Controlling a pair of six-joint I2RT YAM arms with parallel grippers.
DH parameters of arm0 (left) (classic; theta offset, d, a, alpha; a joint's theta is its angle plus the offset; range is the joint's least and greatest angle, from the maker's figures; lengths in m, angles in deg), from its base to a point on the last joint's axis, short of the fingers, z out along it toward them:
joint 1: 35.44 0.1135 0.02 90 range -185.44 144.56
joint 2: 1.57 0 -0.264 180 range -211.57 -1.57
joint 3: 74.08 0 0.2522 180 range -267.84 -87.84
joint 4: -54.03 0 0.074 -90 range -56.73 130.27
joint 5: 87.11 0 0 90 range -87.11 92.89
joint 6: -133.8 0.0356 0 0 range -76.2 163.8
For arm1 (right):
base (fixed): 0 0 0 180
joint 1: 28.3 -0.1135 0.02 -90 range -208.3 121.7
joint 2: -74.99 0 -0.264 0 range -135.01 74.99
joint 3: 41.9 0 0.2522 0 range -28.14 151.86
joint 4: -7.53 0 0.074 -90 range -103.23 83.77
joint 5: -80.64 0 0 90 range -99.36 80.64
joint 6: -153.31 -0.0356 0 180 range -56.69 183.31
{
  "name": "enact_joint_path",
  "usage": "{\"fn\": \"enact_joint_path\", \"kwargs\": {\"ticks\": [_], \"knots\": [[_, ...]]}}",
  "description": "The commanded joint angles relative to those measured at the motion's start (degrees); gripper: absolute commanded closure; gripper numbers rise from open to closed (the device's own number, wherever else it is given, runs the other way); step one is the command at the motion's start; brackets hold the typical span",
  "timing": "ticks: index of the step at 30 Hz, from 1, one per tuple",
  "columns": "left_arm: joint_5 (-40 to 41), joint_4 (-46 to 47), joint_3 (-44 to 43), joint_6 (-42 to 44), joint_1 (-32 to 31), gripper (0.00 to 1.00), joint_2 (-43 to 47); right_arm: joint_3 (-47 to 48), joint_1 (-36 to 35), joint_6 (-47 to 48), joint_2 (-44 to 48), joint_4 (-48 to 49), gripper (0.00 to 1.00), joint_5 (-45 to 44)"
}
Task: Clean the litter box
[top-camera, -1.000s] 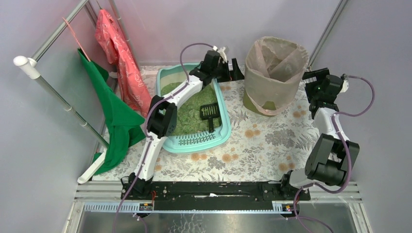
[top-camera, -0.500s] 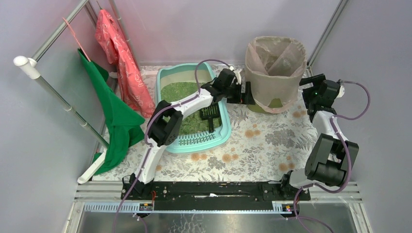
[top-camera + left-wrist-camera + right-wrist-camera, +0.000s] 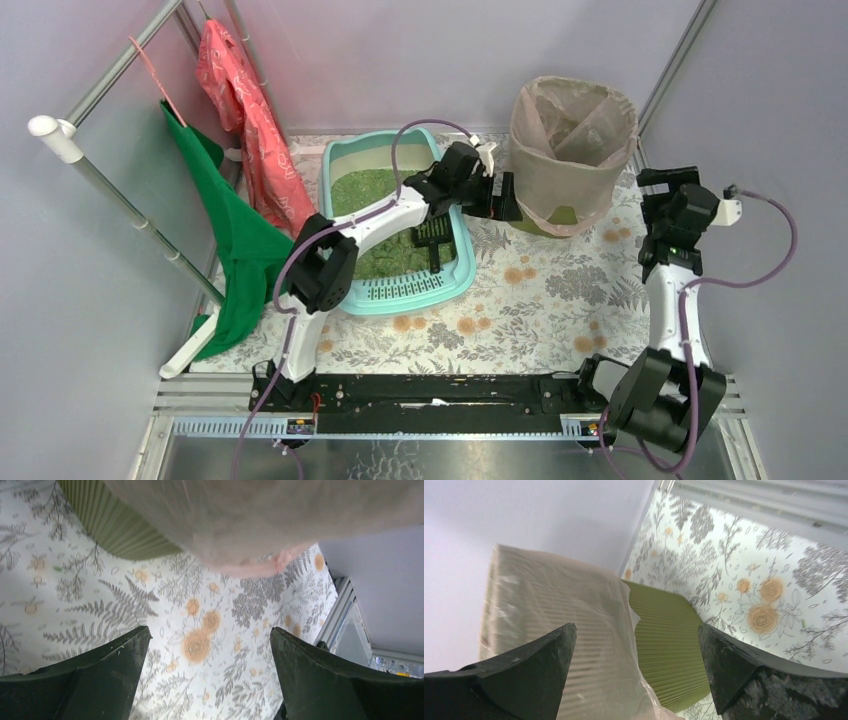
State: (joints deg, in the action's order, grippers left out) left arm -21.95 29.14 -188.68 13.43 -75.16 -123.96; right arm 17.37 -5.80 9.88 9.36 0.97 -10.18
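The pale turquoise litter box [image 3: 456,272] stands at the back left, with green granules [image 3: 372,188] inside and its slotted grille step at the near end. A black scoop [image 3: 432,236] lies in it by the right wall. My left gripper [image 3: 505,196] is open and empty, just right of the box and against the left side of the olive bin [image 3: 560,212]. In the left wrist view my left gripper [image 3: 210,647] hangs over the floral cloth under the bin's bag [image 3: 260,525]. My right gripper [image 3: 657,182] is open and empty, right of the bin. In its wrist view [image 3: 634,645] it faces the bin's ribbed wall [image 3: 669,640].
A beige bag [image 3: 570,120] lines the bin. A green cloth [image 3: 235,240] and a red cloth [image 3: 250,120] hang from a rack left of the box. The floral table cover [image 3: 520,300] reaches to the black rail at the near edge. Walls close in behind and on the right.
My left gripper has swung toward the near edge, from over the litter box's far end to the bin's left side. My right arm has drawn back from the bin toward the right wall.
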Motion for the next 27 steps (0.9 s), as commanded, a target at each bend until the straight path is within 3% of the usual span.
{"fn": "enact_joint_path", "kwargs": {"ticks": [1, 8, 13, 18, 23, 25, 27], "knots": [[0.79, 0.06, 4.53, 2.52, -0.3, 0.01, 5.7, 2.72, 0.35, 0.44, 4.95, -3.99, 0.0, -7.88], [2.15, -3.99, 5.35, 6.81, -2.28, 0.01, 10.52, 10.85, 0.7, 2.78, 5.28, -6.41, 0.0, -7.47], [7.98, -3.43, 8.52, 9.08, -3.6, 0.01, 18.57, 17.39, 0.11, 7.7, 4.24, -4.38, 0.0, 4.97], [18.32, -1.45, 14.39, 10.2, -3.65, 0.01, 26.98, 34.92, -8.51, 18.76, -2.64, -17.38, 0.0, 9.04], [24.65, -2.14, 19.59, 6.96, -1.82, 0.01, 33.19, 71.17, -20.26, 33.78, -23.06, -44.14, 0.01, 12.74], [20.66, -1.09, 23.89, 1.81, 2.59, 0.01, 35.02, 92.08, -25.06, 37.38, -35.76, -55.8, 0.04, 11.55], [12.26, 3.69, 30.63, -6.43, 8.95, 0.01, 37.55, 106.75, -27.83, 39.54, -45.82, -64.28, 0.03, 12.46]]}}
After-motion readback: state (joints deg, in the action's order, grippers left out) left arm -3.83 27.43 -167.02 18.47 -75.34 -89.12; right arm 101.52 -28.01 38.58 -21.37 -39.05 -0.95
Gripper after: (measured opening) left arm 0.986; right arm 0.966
